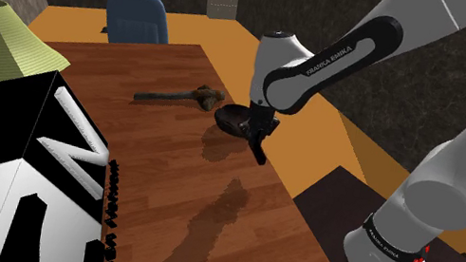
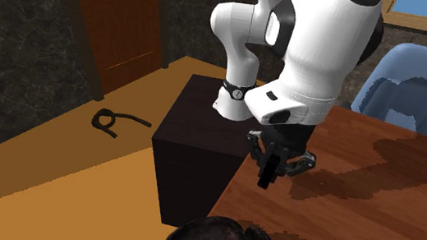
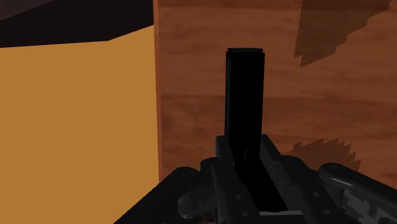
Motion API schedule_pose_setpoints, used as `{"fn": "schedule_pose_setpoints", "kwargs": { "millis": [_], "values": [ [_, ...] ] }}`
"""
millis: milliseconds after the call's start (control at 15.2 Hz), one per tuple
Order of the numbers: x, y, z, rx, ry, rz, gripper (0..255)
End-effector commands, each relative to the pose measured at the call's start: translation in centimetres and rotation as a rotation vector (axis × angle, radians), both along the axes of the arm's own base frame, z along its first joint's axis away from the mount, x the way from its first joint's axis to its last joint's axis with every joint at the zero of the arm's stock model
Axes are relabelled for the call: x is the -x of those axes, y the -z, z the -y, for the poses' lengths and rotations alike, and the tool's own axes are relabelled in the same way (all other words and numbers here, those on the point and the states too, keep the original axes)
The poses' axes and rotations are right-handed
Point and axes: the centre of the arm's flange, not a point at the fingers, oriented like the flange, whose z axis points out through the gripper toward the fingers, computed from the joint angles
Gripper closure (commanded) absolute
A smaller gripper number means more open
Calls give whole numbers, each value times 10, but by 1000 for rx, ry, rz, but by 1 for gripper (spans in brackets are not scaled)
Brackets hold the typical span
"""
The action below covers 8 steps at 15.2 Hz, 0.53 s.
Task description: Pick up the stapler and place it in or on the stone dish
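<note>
First, shoulder view: my gripper (image 1: pixel 257 139) hung above the brown wooden table (image 1: pixel 162 201), clamped on the black stapler (image 1: pixel 261 151). The stapler's long axis ran steeply downward, with its free end aimed at the tabletop and clear of it.

Second exterior view: the stapler (image 2: pixel 266 174) hung below the gripper (image 2: pixel 278 157), near vertical, over the table edge beside the dark stand (image 2: pixel 190 162).

Wrist view: the stapler (image 3: pixel 245 95) projected straight out between my fingers (image 3: pixel 221 184), which clasped its near end. The table and the orange floor (image 3: pixel 76 127) lay beyond.
</note>
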Motion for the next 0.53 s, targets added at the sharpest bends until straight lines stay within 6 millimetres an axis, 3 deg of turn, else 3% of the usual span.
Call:
{"fn": "schedule_pose_setpoints", "kwargs": {
  "millis": [0, 462],
  "values": [
    [1, -11, 0, 0, 0, -1, 255],
    [1, -48, 0, 0, 0, -1, 255]
  ]
}}
